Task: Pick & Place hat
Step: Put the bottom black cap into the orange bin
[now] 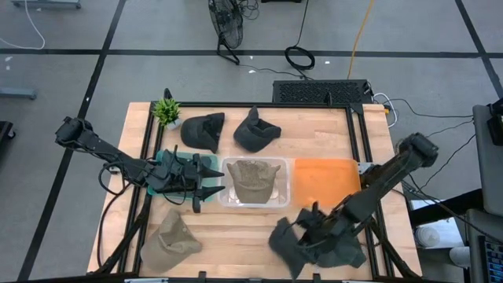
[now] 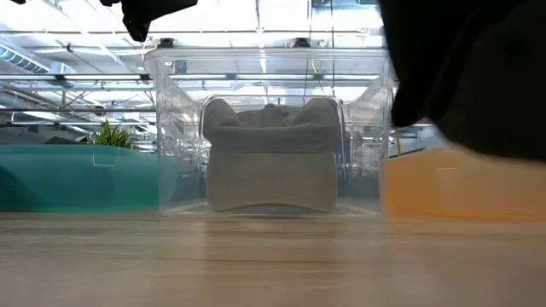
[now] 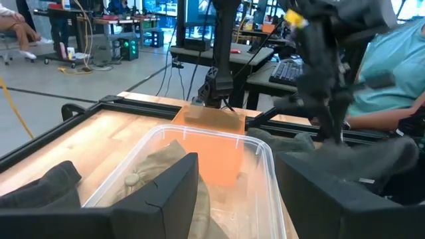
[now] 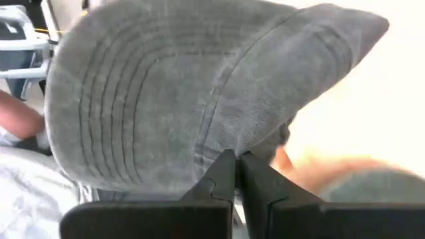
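Observation:
A dark grey cap hangs near the table's near edge, right of centre, in my shut right gripper; it fills the right wrist view and shows dark in the low view. A tan hat sits inside the clear bin at mid-table. My left gripper is open, hovering just left of the bin over the teal bin; in its wrist view its fingers frame the clear bin. My right gripper pinches the grey cap between both fingers where the stitched brim meets the crown. The brim spreads beyond the fingertips. The low view shows the cap lifted clear of the table, its cloth sagging below the hold.
Two more dark caps lie toward the far edge beside a small potted plant. Another tan hat lies near the front left. An orange bin stands right of the clear bin. A person sits beyond the table's right edge.

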Robot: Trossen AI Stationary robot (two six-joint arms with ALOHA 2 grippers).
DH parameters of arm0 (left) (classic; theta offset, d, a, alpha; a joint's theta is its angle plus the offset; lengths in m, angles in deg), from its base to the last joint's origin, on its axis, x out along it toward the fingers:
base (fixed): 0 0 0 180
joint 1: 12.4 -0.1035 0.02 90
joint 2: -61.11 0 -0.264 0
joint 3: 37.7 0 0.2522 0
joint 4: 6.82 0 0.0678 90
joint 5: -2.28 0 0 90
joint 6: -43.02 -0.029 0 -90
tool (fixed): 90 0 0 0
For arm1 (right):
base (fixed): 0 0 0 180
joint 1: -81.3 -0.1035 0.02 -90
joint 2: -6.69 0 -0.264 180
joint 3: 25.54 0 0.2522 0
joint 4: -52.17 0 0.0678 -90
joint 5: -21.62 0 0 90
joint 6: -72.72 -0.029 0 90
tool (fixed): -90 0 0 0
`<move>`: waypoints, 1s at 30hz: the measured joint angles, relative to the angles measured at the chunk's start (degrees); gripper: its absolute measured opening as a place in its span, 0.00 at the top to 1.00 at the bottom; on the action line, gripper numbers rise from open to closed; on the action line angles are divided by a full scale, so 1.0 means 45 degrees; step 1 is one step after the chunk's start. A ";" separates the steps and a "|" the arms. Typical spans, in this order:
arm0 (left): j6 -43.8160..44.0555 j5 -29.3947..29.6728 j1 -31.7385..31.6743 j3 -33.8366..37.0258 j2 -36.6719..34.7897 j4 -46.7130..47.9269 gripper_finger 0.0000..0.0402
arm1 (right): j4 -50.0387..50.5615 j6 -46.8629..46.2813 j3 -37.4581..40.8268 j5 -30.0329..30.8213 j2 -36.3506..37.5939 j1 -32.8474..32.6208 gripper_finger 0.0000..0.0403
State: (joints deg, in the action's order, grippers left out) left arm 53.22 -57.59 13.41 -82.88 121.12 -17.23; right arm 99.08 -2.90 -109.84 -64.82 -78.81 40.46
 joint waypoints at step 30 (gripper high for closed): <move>0.0194 0.0010 -0.0238 0.0000 0.0000 0.0010 0.47 | -0.1882 0.1968 -0.0015 0.0825 -0.2186 0.0136 0.97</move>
State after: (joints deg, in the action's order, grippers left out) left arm 54.09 -57.55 12.34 -82.88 121.12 -17.18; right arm 90.61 5.96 -109.91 -61.11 -88.64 41.07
